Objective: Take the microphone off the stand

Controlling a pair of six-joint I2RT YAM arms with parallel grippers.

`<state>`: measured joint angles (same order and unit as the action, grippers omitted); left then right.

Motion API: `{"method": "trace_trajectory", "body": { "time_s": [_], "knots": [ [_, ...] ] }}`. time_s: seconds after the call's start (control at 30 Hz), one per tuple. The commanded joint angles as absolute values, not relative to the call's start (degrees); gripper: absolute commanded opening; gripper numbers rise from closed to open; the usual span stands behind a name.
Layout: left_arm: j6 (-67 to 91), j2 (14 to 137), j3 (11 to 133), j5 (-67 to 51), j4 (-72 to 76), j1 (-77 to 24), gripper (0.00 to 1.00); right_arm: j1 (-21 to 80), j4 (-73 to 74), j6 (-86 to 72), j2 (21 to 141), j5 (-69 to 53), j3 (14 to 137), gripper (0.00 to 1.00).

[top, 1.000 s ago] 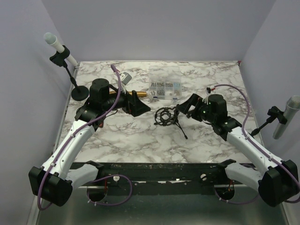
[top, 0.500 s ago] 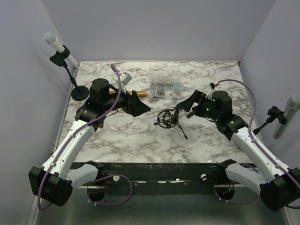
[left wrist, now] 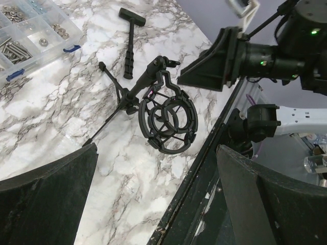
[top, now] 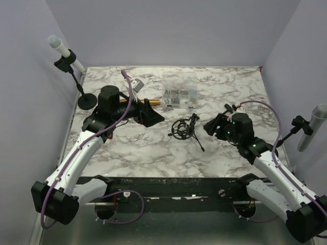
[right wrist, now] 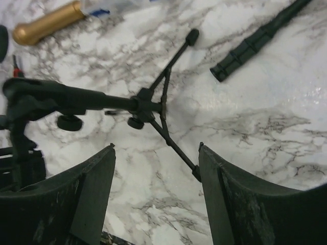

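Note:
The gold microphone (top: 152, 103) lies on the marble table, apart from the stand and partly hidden behind my left arm; the right wrist view shows it far left (right wrist: 48, 23). The black tripod stand (top: 190, 130) with its empty ring mount (left wrist: 168, 120) stands mid-table. My left gripper (top: 153, 117) is wide open left of the stand with nothing in it (left wrist: 158, 204). My right gripper (top: 210, 125) is open just right of the stand, and its jaws hold nothing (right wrist: 156, 148). One tripod leg (right wrist: 179, 150) ends close to its right finger.
A clear parts box (top: 180, 97) sits behind the stand. A black T-handle tool (left wrist: 130, 43) lies beside it. Two other stands with white microphones stand off the table's left (top: 66, 56) and right (top: 306, 130) edges. The table's dark front edge (left wrist: 204, 153) runs below my left gripper.
My right gripper has drawn back to the right, away from the stand, and its jaws have narrowed somewhat. The ring mount has shifted slightly. The left arm has not moved.

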<state>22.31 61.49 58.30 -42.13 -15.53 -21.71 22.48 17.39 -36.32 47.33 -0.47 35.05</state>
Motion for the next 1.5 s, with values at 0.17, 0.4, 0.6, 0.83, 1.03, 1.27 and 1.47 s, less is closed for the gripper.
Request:
{"method": "trace_trajectory", "body": {
  "time_s": [0.17,0.4,0.6,0.83,1.03,1.27,1.47],
  "knots": [
    [21.7,61.9,57.9,-43.0,-14.8,-22.2,0.98,24.7,7.2,-33.3,59.4,-9.7,27.3,0.71],
    [21.7,62.2,57.9,-43.1,-14.8,-22.4,0.98,27.9,-3.4,-29.6,65.8,-6.8,24.7,0.71],
    [21.8,62.1,57.9,-43.2,-14.8,-22.5,0.98,28.6,-5.6,-28.5,69.5,-4.9,26.9,0.68],
    [21.5,61.3,58.1,-43.1,-15.0,-22.6,0.98,28.9,-5.6,-28.1,74.4,-7.7,28.5,0.54],
    [21.5,60.8,58.0,-43.1,-14.9,-22.6,0.98,29.5,-6.3,-28.1,75.0,-7.8,28.3,0.38],
    [21.5,60.3,58.0,-42.8,-14.9,-22.8,0.98,31.5,-6.7,-28.3,76.9,-6.6,29.1,0.16],
    [21.3,60.3,58.0,-42.4,-15.1,-22.8,0.98,31.8,-6.6,-28.0,76.4,-5.9,29.2,0.01]
  ]
}}
